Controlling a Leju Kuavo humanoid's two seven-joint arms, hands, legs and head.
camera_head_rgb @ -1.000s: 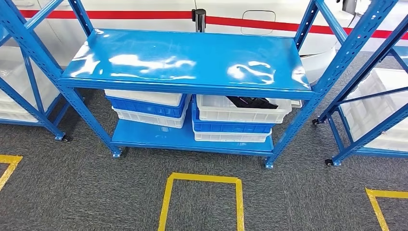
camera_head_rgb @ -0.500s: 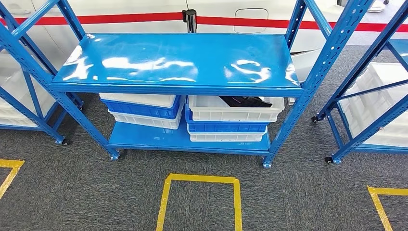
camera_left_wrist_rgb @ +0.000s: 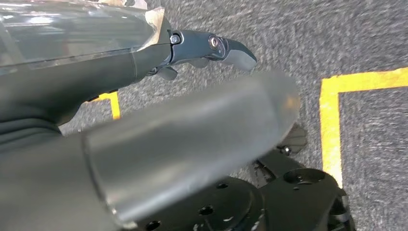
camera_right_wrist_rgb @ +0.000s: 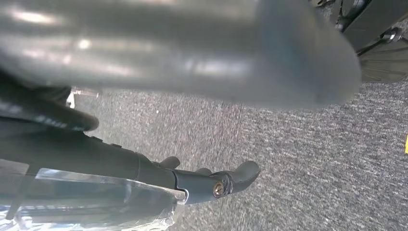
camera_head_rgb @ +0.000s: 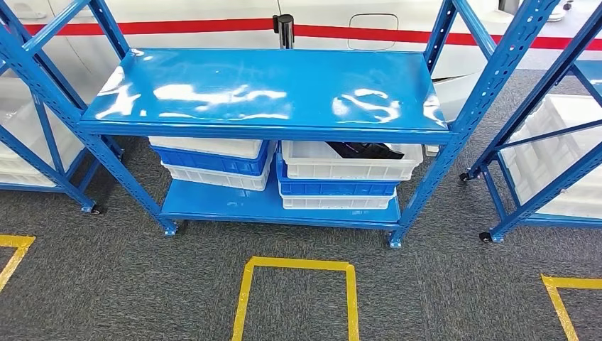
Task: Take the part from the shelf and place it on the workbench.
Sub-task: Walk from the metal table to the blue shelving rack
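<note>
Blue steel shelf unit [camera_head_rgb: 266, 89] stands at centre of the head view on grey carpet [camera_head_rgb: 106, 284], its glossy upper deck bare and catching ceiling glare. Behind the shelf unit stands a white car behind a red barrier belt; a black post [camera_head_rgb: 284, 30] rises just behind its back edge. More blue racks flank the shelf unit: one to its left [camera_head_rgb: 35, 106], one to its right [camera_head_rgb: 539, 128], the right one carrying white bins [camera_head_rgb: 561, 142]. On the shelf unit's lower deck sit two stacks of crates. Left stack: white crate [camera_head_rgb: 207, 146] on a blue crate [camera_head_rgb: 211, 160] on another white one. Right stack: white top crate [camera_head_rgb: 351, 162] over a blue crate [camera_head_rgb: 336, 187] over a white one. The part [camera_head_rgb: 363, 150], dark & flat, lies inside that white top crate, toward its back, partly hidden by the upper deck's front edge. Yellow floor tape [camera_head_rgb: 297, 266] marks a box on the carpet directly in front of the shelf unit, w/ further tape corners to either side. In the left wrist view the left hand [camera_left_wrist_rgb: 207, 50] hangs over carpet beside yellow tape, fingers extended, nothing in it. In the right wrist view the right hand [camera_right_wrist_rgb: 211, 180] hangs over plain carpet, fingers likewise stretched out & holding nothing. Both hands are well apart from the shelf unit.
</note>
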